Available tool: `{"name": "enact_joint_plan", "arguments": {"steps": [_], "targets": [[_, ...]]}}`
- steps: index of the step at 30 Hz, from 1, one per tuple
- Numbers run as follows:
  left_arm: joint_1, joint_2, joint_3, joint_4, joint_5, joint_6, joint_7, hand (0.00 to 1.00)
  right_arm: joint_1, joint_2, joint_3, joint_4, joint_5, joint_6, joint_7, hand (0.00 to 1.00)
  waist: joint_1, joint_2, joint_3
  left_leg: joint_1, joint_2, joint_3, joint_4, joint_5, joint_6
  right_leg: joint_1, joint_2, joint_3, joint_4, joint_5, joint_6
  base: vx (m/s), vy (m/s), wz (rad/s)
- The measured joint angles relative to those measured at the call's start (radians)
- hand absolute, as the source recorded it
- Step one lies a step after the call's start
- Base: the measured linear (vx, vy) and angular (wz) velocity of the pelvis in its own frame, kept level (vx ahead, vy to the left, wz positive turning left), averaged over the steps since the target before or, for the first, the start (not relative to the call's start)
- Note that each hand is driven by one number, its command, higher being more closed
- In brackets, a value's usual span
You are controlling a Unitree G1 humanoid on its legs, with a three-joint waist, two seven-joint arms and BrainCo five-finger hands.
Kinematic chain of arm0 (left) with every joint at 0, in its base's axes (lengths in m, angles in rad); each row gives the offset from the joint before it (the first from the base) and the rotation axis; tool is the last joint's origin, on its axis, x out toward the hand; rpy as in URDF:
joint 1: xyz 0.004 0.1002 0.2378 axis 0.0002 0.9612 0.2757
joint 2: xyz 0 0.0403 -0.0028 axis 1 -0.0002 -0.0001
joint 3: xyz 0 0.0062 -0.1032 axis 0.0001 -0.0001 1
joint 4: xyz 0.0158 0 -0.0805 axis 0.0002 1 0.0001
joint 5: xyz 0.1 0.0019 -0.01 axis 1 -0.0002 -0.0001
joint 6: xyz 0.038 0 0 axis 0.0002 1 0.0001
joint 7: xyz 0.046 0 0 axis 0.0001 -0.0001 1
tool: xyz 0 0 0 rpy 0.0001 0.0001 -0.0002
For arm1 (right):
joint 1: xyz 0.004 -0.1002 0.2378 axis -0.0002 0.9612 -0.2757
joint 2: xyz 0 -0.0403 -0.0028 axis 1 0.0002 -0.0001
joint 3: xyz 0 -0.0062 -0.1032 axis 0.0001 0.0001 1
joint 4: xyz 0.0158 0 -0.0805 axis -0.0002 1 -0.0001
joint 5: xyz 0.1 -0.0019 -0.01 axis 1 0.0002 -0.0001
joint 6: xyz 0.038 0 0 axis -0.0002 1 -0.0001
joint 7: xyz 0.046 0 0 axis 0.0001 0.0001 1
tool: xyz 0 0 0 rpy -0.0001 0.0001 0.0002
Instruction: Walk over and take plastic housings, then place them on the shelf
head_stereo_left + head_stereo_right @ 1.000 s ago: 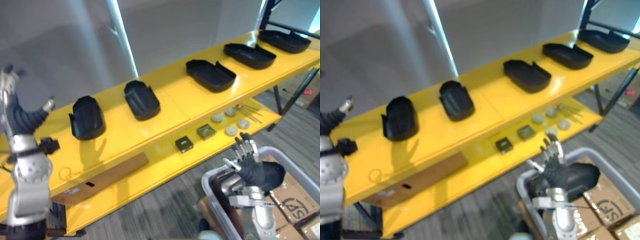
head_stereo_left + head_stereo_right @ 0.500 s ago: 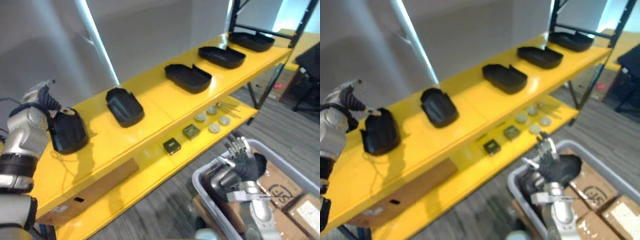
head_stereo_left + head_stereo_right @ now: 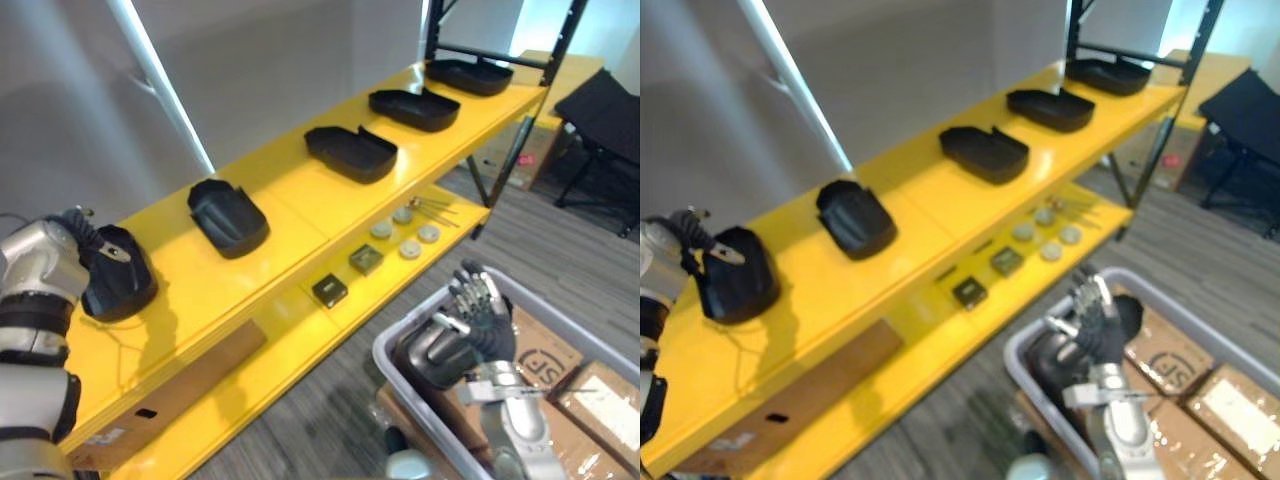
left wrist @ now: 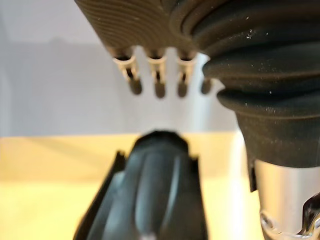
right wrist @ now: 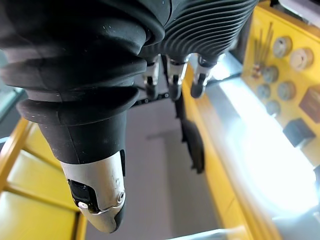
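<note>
Both spread open: left robot hand [image 3: 90, 240] by a shelved housing [image 3: 122, 288], right robot hand [image 3: 478, 318] over the bin [image 3: 383, 352].

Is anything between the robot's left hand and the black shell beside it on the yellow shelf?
Nothing visible does. The left hand is right beside the plastic housing on the yellow shelf, its straight fingers above it with open air between.

— Is there any writing you can read from up there?
— None I can read. A cardboard box [image 3: 548, 362] in the grey bin bears a dark round printed mark, too blurred for me. A white sticker [image 3: 113, 438] sits on the brown board [image 3: 190, 385] on the lower shelf [image 3: 285, 348]; its print is too small.
</note>
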Motion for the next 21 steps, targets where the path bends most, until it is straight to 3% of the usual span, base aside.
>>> {"name": "enact_joint_plan", "arguments": {"steps": [4,12,21], "targets": [[0.001,-0.027,0.0,0.04,0.021,0.002,-0.039,0.0,-0.011,0.0,-0.001,0.007,0.001,0.0,0.0,0.0,-0.006,-0.006,0.015,0.0,0.0,0.0,0.0,0.0,0.0,-0.001,0.0,0.0,0.0,0.0,0.0,0.0,0.0,0.0],[0.012,-0.043,0.001,0.06,0.02,-0.003,-0.048,0.0,-0.026,0.0,-0.007,0.01,0.02,0.0,0.01,0.0,-0.015,-0.011,0.038,-0.001,0.001,0.002,0.001,-0.001,-0.001,-0.002,0.002,0.001,0.0,0.0,0.0,0.0,0.0,0.0],[0.114,-0.089,0.053,0.073,0.008,0.009,0.029,0.0,-0.026,0.0,-0.022,0.027,0.021,0.0,0.024,0.0,-0.016,-0.013,0.056,-0.001,0.002,0.002,0.003,-0.002,-0.002,-0.003,0.002,0.002,0.0,0.0,-0.001,-0.02,-0.002,0.0]]}}
